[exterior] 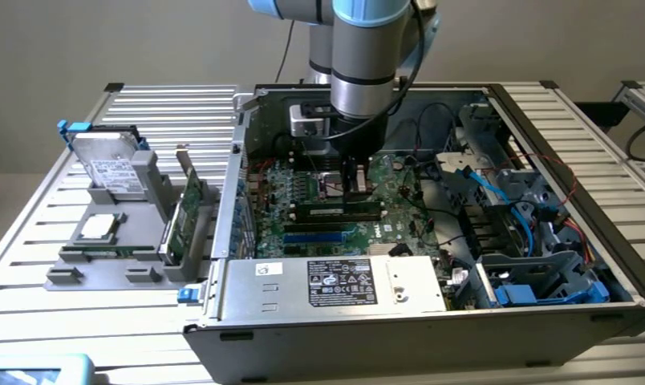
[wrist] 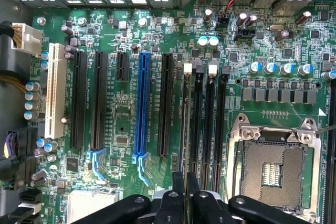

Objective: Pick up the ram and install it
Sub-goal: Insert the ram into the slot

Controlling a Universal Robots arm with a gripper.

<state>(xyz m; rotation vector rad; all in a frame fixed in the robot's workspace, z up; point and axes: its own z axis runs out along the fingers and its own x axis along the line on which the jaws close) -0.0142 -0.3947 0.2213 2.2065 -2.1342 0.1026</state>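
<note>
The ram (exterior: pixel 338 211) is held edge-on in the hand (exterior: pixel 350 192), directly beneath it, inside the open computer case (exterior: pixel 408 345). The hand is closed almost fully on the thin board. The ram's long axis is set parallel to the black memory slots (wrist: pixel 195 124), just above the motherboard (wrist: pixel 121 145).
</note>
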